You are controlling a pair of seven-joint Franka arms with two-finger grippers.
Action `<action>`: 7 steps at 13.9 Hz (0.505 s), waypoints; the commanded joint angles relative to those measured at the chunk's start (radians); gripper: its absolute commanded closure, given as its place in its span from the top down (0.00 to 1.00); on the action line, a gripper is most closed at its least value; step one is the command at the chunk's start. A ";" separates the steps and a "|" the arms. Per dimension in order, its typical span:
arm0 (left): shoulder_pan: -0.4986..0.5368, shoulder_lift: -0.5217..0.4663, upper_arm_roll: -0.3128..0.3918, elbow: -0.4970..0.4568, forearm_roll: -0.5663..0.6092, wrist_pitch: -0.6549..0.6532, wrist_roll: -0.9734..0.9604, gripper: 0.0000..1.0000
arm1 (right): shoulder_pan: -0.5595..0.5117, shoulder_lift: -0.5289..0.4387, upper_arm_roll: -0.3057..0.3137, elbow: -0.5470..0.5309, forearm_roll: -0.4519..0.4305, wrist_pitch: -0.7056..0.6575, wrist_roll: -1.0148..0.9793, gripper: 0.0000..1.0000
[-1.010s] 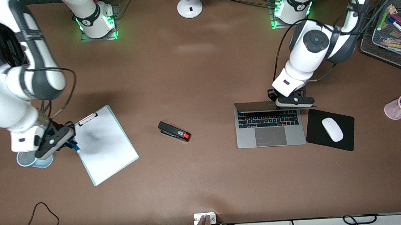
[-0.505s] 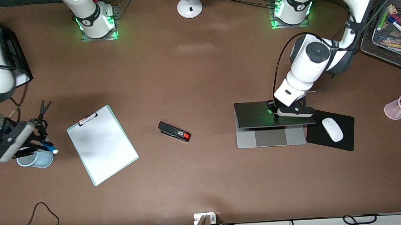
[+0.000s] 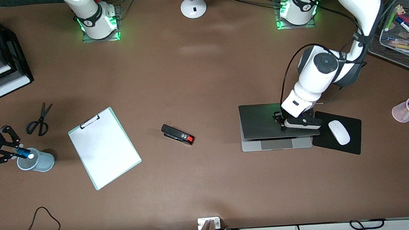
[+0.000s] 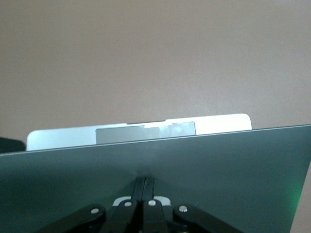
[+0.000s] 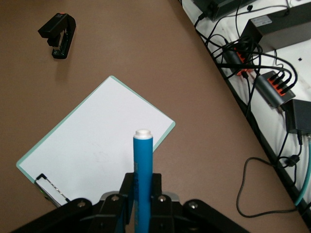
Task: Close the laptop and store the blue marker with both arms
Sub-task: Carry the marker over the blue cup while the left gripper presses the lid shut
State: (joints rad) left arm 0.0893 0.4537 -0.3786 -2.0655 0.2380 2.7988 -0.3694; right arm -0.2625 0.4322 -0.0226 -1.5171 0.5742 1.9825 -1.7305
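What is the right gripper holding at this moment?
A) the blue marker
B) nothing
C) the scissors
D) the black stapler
A: the right gripper has its jaws shut on the blue marker, whose white tip sticks out over the light blue cup, while the scissors and stapler lie on the table.

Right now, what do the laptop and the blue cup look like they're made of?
The laptop looks like metal: its silver-grey body is smooth and matte, and the lid catches a dull green glow. It could be painted plastic, though. The blue cup looks like fine metal mesh: pale and a bit see-through, with a smooth rim.
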 commanded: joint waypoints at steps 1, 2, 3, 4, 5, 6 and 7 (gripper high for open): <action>-0.011 0.066 0.024 0.030 0.067 0.065 -0.014 0.00 | -0.067 0.069 0.013 0.071 0.110 -0.068 -0.130 0.00; -0.010 0.080 0.033 0.050 0.084 0.080 -0.016 0.00 | -0.089 0.082 0.013 0.071 0.151 -0.071 -0.177 0.00; -0.011 0.085 0.041 0.059 0.086 0.082 -0.016 0.00 | -0.107 0.097 0.013 0.071 0.194 -0.074 -0.225 0.00; -0.014 0.089 0.043 0.062 0.086 0.085 -0.016 0.00 | -0.125 0.114 0.013 0.071 0.234 -0.085 -0.271 0.00; -0.017 0.108 0.043 0.071 0.086 0.088 -0.016 0.00 | -0.148 0.134 0.013 0.071 0.268 -0.120 -0.306 0.00; -0.019 0.124 0.043 0.091 0.090 0.097 -0.016 0.00 | -0.170 0.154 0.012 0.071 0.295 -0.151 -0.334 0.00; -0.019 0.140 0.044 0.099 0.098 0.110 -0.016 0.00 | -0.187 0.171 0.013 0.071 0.318 -0.165 -0.368 0.00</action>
State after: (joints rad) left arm 0.0857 0.5487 -0.3471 -2.0135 0.2978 2.8865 -0.3698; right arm -0.4059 0.5575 -0.0230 -1.4801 0.8366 1.8705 -2.0332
